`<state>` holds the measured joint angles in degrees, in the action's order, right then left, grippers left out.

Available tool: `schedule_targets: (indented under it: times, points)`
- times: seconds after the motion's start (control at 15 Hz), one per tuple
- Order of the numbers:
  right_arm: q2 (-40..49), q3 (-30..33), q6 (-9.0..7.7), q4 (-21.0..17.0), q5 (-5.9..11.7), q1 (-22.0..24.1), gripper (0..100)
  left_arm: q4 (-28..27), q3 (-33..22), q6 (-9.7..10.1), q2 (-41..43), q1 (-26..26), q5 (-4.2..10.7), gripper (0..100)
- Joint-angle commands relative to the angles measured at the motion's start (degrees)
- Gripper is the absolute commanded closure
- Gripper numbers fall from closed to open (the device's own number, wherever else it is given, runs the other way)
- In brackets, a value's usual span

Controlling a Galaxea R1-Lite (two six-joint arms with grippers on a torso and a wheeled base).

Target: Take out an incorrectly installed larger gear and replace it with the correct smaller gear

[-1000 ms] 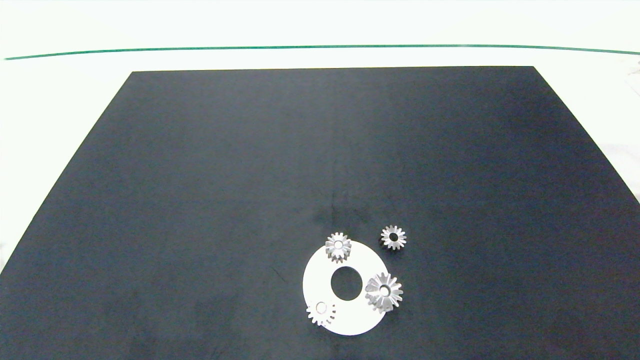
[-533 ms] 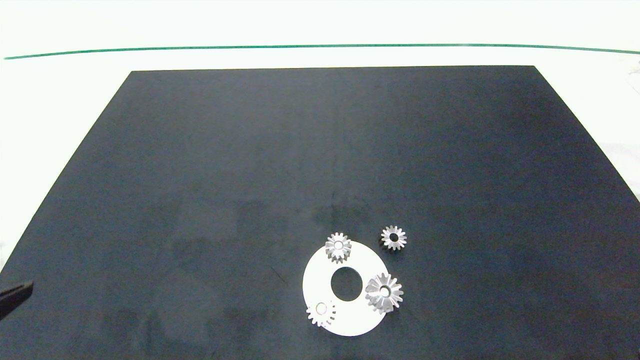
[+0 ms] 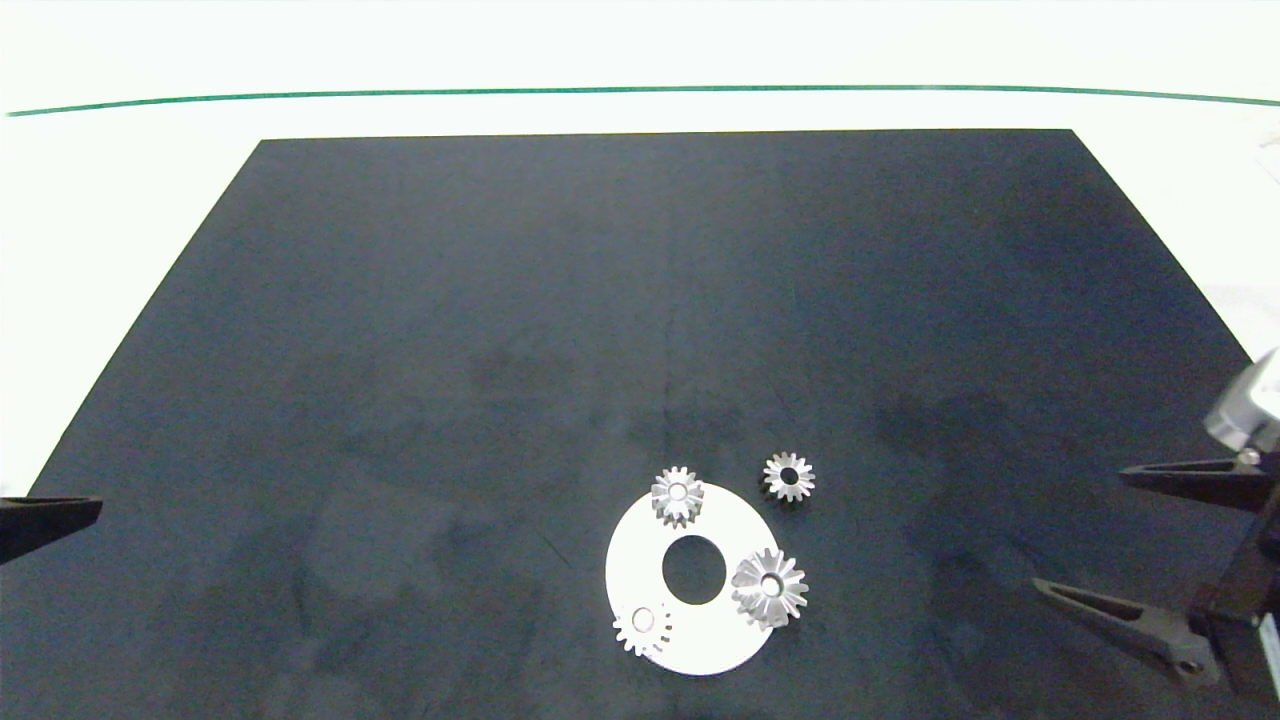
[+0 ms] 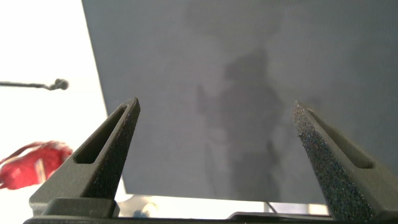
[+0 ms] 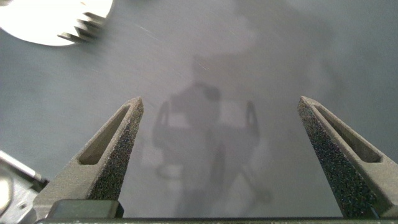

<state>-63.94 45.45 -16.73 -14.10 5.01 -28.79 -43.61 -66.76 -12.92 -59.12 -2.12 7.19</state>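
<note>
A: Where does the widest silver metal bevel gear [image 3: 769, 587] sit?

B: On the right rim of the flat white ring-shaped plate [image 3: 700, 640], lying on the black mat [image 3: 500, 350] over the worktop. The small silver bevel gear with short pointed teeth [image 3: 789, 476] lies on the mat just beyond the plate, apart from it.

A: And the grippers?

B: The right gripper [image 3: 1120, 535] hangs at the right edge, fingers spread wide, holding nothing. The left gripper [image 4: 214, 134] is at the left edge, also spread and empty.
</note>
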Motion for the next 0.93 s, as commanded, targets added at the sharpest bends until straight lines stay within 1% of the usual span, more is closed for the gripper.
schedule_targets:
  times: [0.07, 0.13, 0.2, 0.27, 0.33, 0.4, 0.47, 0.53, 0.73, 0.93]
  points:
    - [-9.10, 4.21, -0.24, -0.92, 1.49, -9.26, 0, -0.25, -0.30, -0.17, 2.08, -0.69, 1.07, 0]
    - [-10.15, 5.44, -0.41, -3.30, 1.85, -11.37, 0, -0.34, -0.30, -0.26, 3.05, -0.52, 1.07, 0]
    - [-10.86, 7.11, -0.68, -5.76, 1.85, -11.99, 0, -0.34, -0.66, -0.26, 3.31, -0.60, 1.07, 0]
    - [-11.82, 9.22, -1.56, -8.83, 1.85, -12.34, 0, -0.34, -1.10, -0.26, 3.31, -0.69, 1.07, 0]
    - [-13.14, 11.33, -1.91, -11.30, 2.02, -13.13, 0, -0.34, -1.10, -0.26, 3.84, -0.69, 1.07, 0]
    - [-14.72, 12.65, -2.00, -11.82, 3.25, -14.18, 0, -0.34, -1.18, -0.26, 4.10, -0.60, 1.07, 0]
    - [-16.74, 13.88, -2.00, -11.74, 5.10, -15.15, 0, -0.34, -1.18, -0.26, 4.28, -0.52, 1.07, 0]
    - [-18.50, 15.02, -2.08, -11.74, 5.45, -15.94, 0, -0.34, -1.18, -0.26, 4.46, -0.60, 1.07, 0]
    - [-23.25, 18.10, -2.00, -11.65, 5.45, -19.02, 0, -0.34, -1.36, -0.17, 4.46, -0.60, 0.98, 0]
    - [-27.12, 18.63, -1.73, -10.86, 5.80, -21.48, 0, -0.34, -1.36, -0.26, 4.46, -0.52, 1.07, 0]
